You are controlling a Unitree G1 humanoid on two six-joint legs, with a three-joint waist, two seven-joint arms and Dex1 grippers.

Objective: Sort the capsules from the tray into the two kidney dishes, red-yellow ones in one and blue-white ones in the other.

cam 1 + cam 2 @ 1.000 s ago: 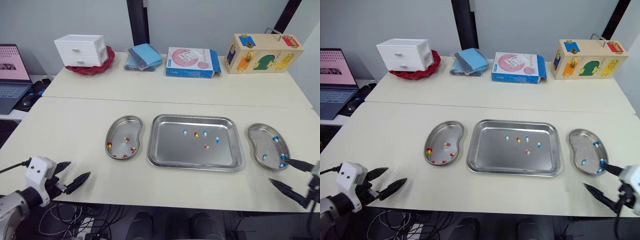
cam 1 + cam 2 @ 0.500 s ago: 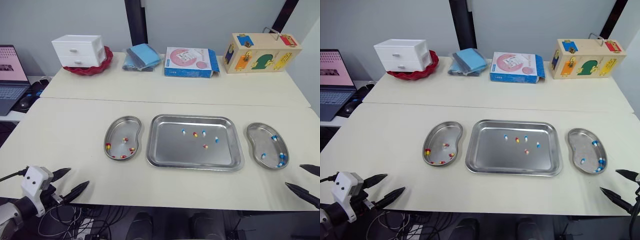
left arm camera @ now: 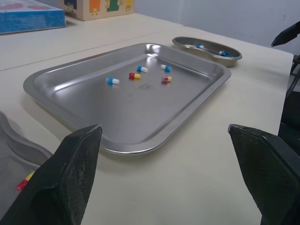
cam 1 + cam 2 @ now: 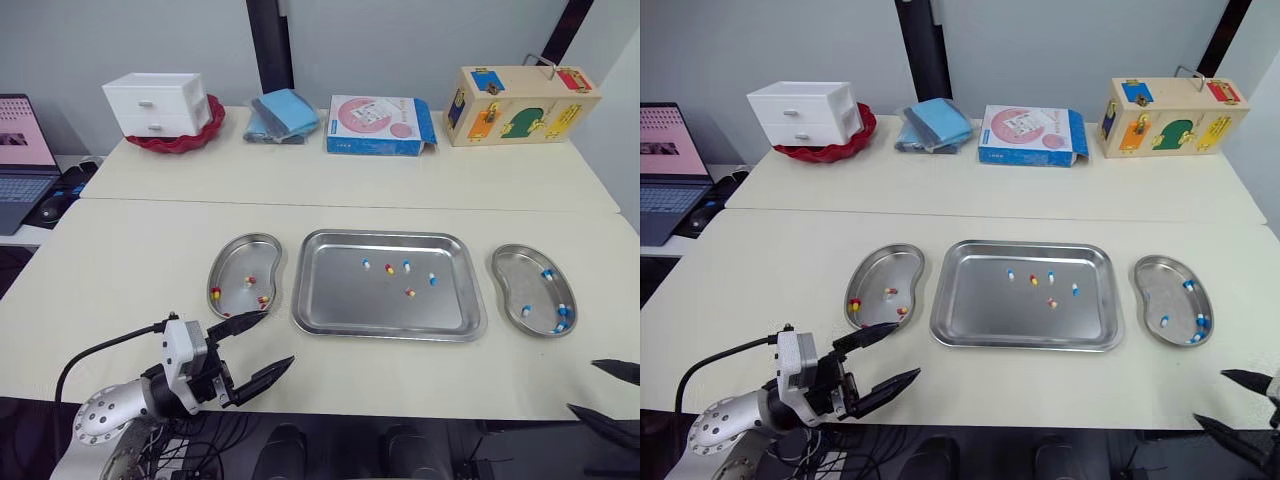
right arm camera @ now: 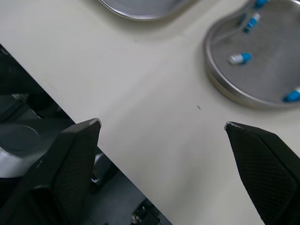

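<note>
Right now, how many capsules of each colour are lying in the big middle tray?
Blue-white capsules: 3
Red-yellow capsules: 2
Total in the tray: 5

1 tray (image 4: 340,300), 2 dishes (image 4: 240,255).

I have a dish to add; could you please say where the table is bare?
Bare: tabletop left of the left steel kidney dish, and strip behind the rectangular steel tray. Crowded: the back row by the white drawer unit.
</note>
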